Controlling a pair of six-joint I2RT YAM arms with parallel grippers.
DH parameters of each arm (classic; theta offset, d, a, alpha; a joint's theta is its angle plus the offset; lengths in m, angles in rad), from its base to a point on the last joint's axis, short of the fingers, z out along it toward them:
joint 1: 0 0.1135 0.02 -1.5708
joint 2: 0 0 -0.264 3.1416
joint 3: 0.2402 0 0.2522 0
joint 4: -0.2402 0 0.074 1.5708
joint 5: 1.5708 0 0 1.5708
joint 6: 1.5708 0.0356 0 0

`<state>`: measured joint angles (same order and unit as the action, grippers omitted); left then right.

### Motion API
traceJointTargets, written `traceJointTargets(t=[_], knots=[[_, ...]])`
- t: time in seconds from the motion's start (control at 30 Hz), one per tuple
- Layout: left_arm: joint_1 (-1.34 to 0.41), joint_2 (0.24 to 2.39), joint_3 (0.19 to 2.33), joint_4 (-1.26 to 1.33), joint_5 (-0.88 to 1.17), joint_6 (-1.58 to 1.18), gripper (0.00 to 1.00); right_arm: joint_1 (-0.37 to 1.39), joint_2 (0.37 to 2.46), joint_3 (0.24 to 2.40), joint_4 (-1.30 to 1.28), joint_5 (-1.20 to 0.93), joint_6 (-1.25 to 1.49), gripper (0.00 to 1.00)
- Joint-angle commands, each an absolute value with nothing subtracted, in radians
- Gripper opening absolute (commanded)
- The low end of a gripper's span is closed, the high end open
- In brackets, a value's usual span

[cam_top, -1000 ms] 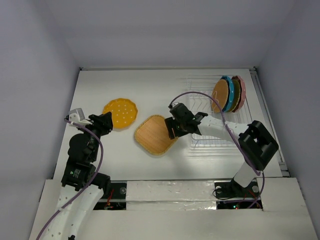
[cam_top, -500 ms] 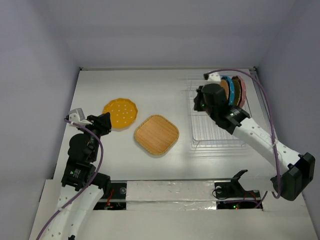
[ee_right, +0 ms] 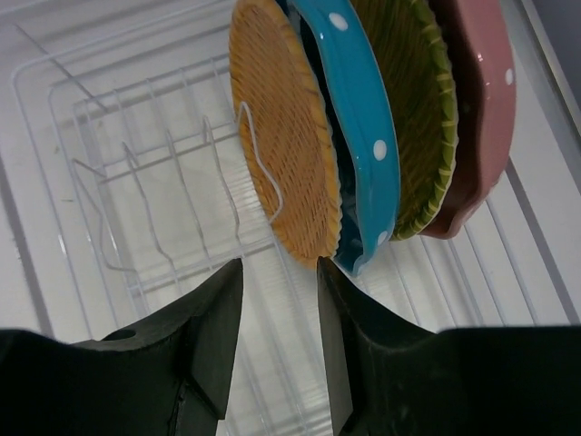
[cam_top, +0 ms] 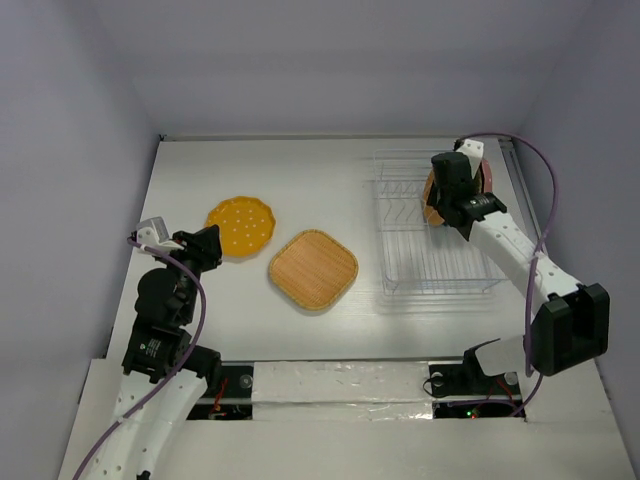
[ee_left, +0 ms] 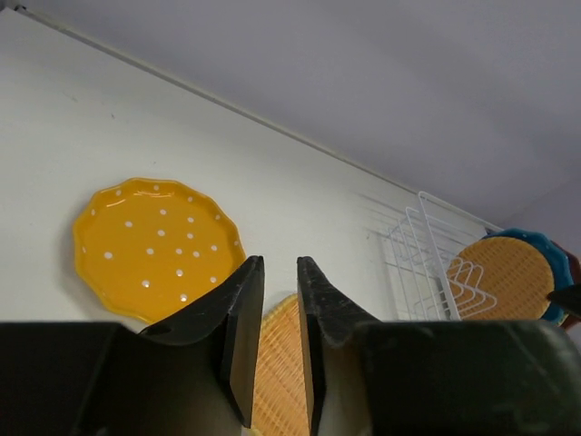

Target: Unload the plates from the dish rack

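right gripper [ee_right: 280,271] is hovering, jaws apart, empty, at round woven plate [ee_right: 283,136] standing at far end of dish rack [cam_top: 432,265] | probably light, stiff, grippy, so pinching its rim | left gripper [ee_left: 280,272] idling, barely parted

The right claw [ee_right: 279,272] left the square plate [cam_top: 313,269] for the rack [cam_top: 436,288]. A round woven plate [ee_right: 283,127] now stands just ahead of it.

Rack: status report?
Left end effector open, empty. Right end effector open at rim of front woven plate, no grip yet. Four plates in rack; yellow plate, square plate on table. Nothing blocking.
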<state>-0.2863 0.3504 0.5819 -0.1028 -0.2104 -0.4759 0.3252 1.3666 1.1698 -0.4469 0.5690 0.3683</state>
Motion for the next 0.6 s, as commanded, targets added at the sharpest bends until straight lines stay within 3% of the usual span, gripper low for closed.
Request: traceJointTargets(t=[0.0,0.2,0.57], knots=[[-0.282,0.341,0.578,-0.066,-0.207,-0.469,0.19,0.31,1.393,1.17,-0.431,0.612,0.391,0.44],[-0.282,0.341,0.578,-0.063,-0.207,-0.469,0.26,0.292,1.428,1.134,-0.394,0.653,0.411,0.42],[-0.282,0.339,0.578,-0.064,-0.207,-0.469,0.29,0.262,1.499,1.095,-0.342,0.653,0.416,0.41]])
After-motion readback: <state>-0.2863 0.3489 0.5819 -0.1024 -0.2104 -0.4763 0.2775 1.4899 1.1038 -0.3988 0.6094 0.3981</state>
